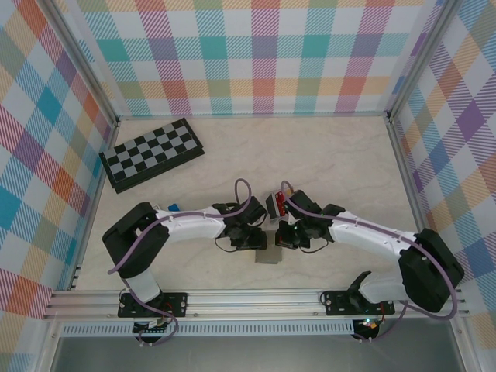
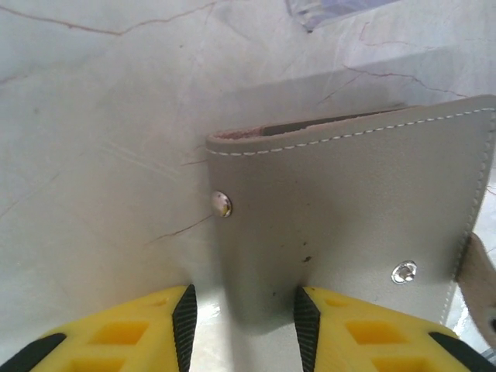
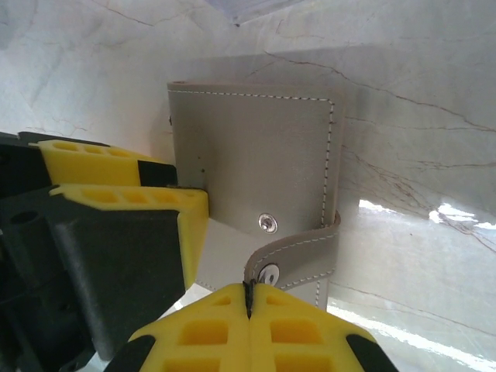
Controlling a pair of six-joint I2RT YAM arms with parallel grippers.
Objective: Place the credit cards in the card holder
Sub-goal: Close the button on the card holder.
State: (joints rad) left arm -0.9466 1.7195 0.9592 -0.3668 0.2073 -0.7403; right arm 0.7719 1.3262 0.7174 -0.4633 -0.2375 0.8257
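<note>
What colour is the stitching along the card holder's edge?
White, on the grey card holder; clearest in the left wrist view.

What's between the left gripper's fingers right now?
In the left wrist view, the left gripper straddles the card holder's near edge: one pad is at it, a strip of bare table separates the other.

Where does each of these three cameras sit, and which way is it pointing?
Top view: fixed above and behind the arms, looking down at the table; both arms show, with left gripper and right gripper meeting at the card holder.
Left wrist view: rides the left arm, looking down past its yellow fingers at the card holder's grey cover.
Right wrist view: rides the right arm, looking down past its fingers, pinched on the holder's strap; the left gripper shows alongside.
Shared: all three views see the card holder.
</note>
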